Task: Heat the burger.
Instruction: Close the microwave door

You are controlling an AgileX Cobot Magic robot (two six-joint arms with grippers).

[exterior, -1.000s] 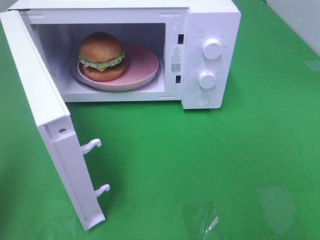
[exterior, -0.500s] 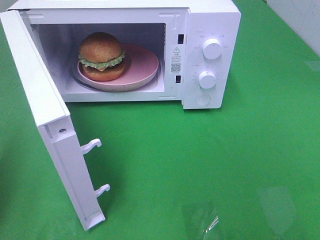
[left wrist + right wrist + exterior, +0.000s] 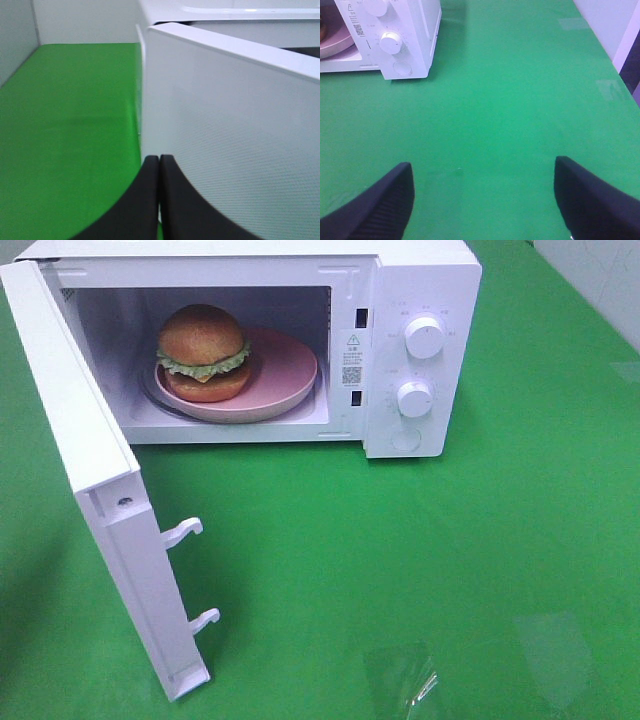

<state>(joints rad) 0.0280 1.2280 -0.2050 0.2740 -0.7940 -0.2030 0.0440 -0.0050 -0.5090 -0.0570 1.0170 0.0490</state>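
Observation:
The burger (image 3: 203,352), a golden-brown bun with a lettuce frill, sits on a pink plate (image 3: 285,375) inside the white microwave (image 3: 420,270). The microwave door (image 3: 90,470) stands wide open toward the front left. Neither gripper shows in the exterior high view. In the left wrist view my left gripper (image 3: 159,165) is shut, its black fingertips pressed together close by the outer face of the door (image 3: 230,130). In the right wrist view my right gripper (image 3: 482,192) is open and empty over the green table, well away from the microwave (image 3: 405,35).
The microwave has two white knobs (image 3: 424,337) and a round button (image 3: 405,439) on its right panel. Two latch hooks (image 3: 182,531) stick out of the door's edge. A green cloth (image 3: 420,560) covers the table. A white wall (image 3: 600,280) runs along the far right.

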